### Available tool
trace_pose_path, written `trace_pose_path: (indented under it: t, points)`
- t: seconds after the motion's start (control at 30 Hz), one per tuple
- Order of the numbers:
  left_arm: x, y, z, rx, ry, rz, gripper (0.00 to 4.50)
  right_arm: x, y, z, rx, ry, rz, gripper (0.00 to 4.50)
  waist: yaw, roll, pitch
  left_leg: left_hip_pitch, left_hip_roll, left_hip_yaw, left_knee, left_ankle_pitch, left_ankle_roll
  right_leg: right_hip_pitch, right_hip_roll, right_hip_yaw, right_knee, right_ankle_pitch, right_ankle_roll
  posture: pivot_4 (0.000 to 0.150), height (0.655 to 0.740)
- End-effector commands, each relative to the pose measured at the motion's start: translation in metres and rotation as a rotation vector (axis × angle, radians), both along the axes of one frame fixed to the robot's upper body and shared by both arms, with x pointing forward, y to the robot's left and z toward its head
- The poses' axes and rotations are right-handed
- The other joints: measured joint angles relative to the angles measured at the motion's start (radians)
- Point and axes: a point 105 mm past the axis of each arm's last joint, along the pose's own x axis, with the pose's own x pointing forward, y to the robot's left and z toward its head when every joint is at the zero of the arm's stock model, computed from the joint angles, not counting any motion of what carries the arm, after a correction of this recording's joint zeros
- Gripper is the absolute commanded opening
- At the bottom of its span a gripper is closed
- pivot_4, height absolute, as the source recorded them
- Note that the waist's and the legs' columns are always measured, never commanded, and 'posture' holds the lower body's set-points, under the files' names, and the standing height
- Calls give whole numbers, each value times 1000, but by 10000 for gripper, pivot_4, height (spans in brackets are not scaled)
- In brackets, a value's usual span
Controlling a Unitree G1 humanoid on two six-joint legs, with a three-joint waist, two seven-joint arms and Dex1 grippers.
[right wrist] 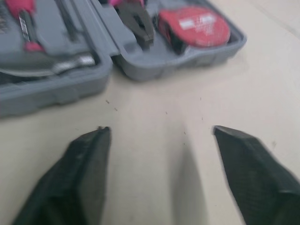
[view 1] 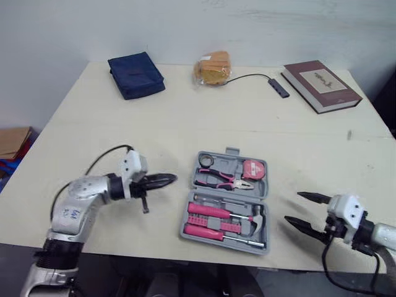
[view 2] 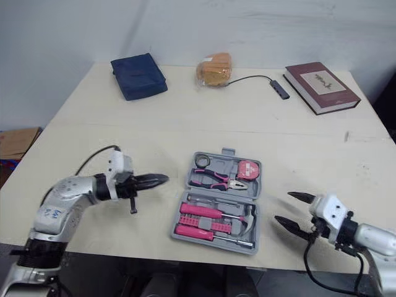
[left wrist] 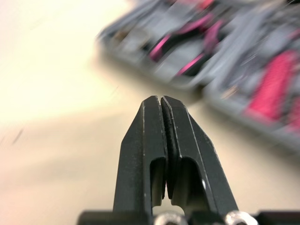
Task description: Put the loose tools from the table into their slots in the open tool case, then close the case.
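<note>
Left jaws together, right jaws apart; between them, we judge the grey plastic tool case (view 1: 228, 162) stiff, light: grip lid rim.

A pale cream counter (view 1: 185, 124) stands against a plain light wall (view 1: 185, 25). Along its far edge lie four things, unevenly spaced. At the far left is a dark navy fabric pouch (view 1: 136, 75), lying flat and slightly askew. Near the middle sits a crumpled orange-yellow bundle (view 1: 212, 67). A thin black cable (view 1: 247, 77) runs from beside it to a small dark adapter (view 1: 279, 87). Just beside that, at the far right, lies a closed maroon book (view 1: 321, 85) with a pale cover label. Brown cardboard (view 1: 13, 141) shows on the floor beyond the counter's left edge.
</note>
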Motion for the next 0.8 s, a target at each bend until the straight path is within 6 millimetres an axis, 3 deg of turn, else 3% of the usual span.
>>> trace_pose_path:
  t: [0.03, 0.17, 0.43, 0.8]
  points:
    - [-2, -15, -10, 14, 2, -26, 0, 3, 9, -6, 13, 57, 38, 18352, 4, 0, 0, -3, 0, -1, 1, 0, 0, -3, 0, -1, 0, 0, 0, 1500, 7400]
    - [-3, -28, -17, -7, 9, -28, 0, 19, 16, -3, 28, 14, 25, 1134, 3, -1, 0, -13, -1, -1, 4, 4, -7, -12, -1, -1, 3, 1, 2, 1500, 7400]
    - [-3, -49, -20, -15, 47, -80, 0, 25, 37, -6, 24, 27, 114, 1134, -3, -1, 0, -11, -1, -1, 3, 3, -4, -12, 0, -1, 6, 1, 2, 1500, 7400]
    - [-4, -53, -29, -55, 68, -41, 0, 39, 72, 4, 30, 7, 212, 1134, -8, -2, 0, -10, -1, 0, 3, 3, -4, -12, 1, 0, 7, 1, 2, 1500, 7400]
